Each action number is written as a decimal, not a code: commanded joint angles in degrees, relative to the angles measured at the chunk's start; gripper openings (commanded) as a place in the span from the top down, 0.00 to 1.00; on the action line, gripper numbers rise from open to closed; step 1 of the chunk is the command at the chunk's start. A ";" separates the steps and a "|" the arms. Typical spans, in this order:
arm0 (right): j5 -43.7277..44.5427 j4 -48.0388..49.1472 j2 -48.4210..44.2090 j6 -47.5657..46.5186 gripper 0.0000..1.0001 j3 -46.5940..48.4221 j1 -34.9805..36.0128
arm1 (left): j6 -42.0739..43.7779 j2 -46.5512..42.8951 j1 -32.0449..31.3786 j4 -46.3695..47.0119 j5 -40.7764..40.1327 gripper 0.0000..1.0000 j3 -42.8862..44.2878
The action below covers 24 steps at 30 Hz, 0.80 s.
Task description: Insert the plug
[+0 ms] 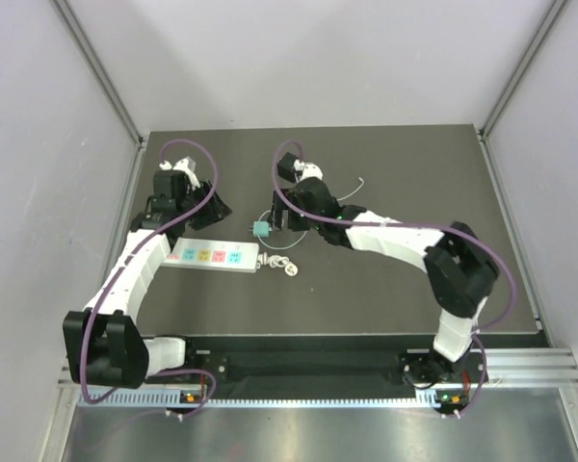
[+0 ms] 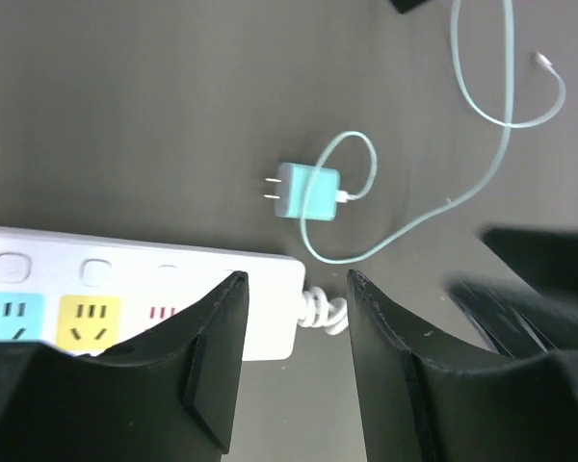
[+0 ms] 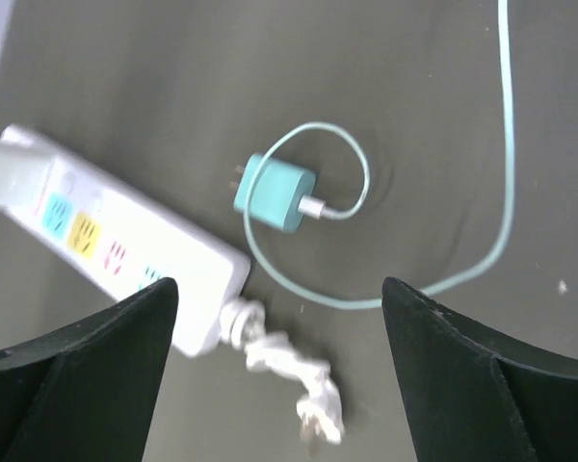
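Claws empty — right claw (image 3: 279, 285) gaping above plug (image 3: 275, 192), left claw (image 2: 296, 279) half-parted near power strip (image 2: 77, 262) end

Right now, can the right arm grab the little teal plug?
Probably yes: the right gripper hangs open above the plug, with only its thin cable between them; the power strip lies off to one side.

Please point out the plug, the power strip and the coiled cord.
plug (image 3: 275, 192), right wrist view, middle of its teal body.
power strip (image 2: 275, 298), left wrist view, its bare white end.
coiled cord (image 3: 273, 351), right wrist view, middle of the coil.
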 commanded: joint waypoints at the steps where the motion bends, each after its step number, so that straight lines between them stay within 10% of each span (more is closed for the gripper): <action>1: 4.10 -1.14 5.76 4.97 0.16 6.31 0.20 | -0.42 -2.40 -0.25 5.56 3.59 0.50 -0.35; 24: 2.54 0.88 17.45 20.70 0.44 9.48 -3.32 | 2.66 -6.44 -0.34 8.10 9.13 0.51 -6.59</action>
